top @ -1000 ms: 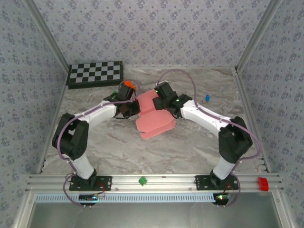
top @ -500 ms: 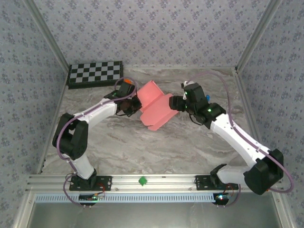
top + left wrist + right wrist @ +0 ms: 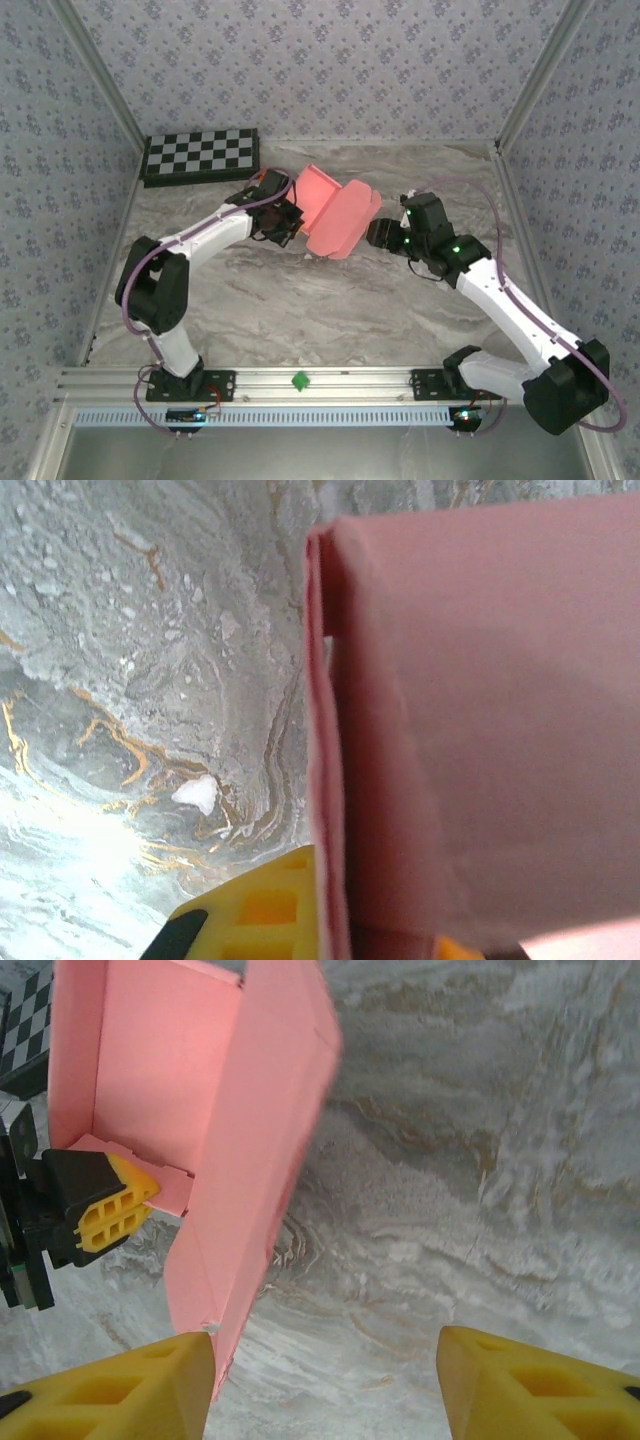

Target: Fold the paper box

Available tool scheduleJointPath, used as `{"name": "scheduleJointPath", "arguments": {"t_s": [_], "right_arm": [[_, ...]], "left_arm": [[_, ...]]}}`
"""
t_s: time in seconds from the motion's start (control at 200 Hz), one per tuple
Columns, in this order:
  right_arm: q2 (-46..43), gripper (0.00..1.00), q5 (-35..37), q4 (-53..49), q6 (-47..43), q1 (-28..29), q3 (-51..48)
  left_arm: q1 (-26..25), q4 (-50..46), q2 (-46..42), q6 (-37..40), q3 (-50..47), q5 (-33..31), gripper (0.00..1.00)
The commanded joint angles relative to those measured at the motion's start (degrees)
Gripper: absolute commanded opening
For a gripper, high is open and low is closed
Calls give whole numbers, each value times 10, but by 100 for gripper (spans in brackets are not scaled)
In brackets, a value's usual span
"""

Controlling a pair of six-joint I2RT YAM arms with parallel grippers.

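Paper box (image 3: 335,215) shows from above near the table's (image 3: 300,310) middle, my left gripper (image 3: 287,222) clamped on its left edge. Left wrist: pink card lies against the yellow pad (image 3: 255,915). Right wrist: right gripper (image 3: 325,1380) stands apart, box corner just beside one finger.

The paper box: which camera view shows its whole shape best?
Top external: almost the whole paper box shows, partly folded. The right wrist view shows its inner panels, cropped at the top; the left wrist view, a close-up of one wall.
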Motion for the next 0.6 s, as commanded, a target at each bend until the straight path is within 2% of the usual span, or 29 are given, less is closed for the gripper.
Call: {"name": "scheduleJointPath", "arguments": {"t_s": [0.0, 0.08, 0.3, 0.425, 0.595], "right_arm": [[-10, 59, -38, 46, 56, -6, -30], [-2, 55, -62, 68, 66, -12, -42], [11, 54, -93, 125, 80, -14, -63], [21, 54, -94, 133, 88, -16, -67], [35, 48, -93, 170, 111, -19, -84]], "left_arm": [[-5, -9, 12, -51, -2, 21, 0], [-6, -4, 16, -61, -7, 30, 0], [-8, 6, 24, -69, -13, 43, 0], [-8, 9, 24, -73, -17, 47, 0], [-9, 13, 22, -75, -20, 50, 0]]}}
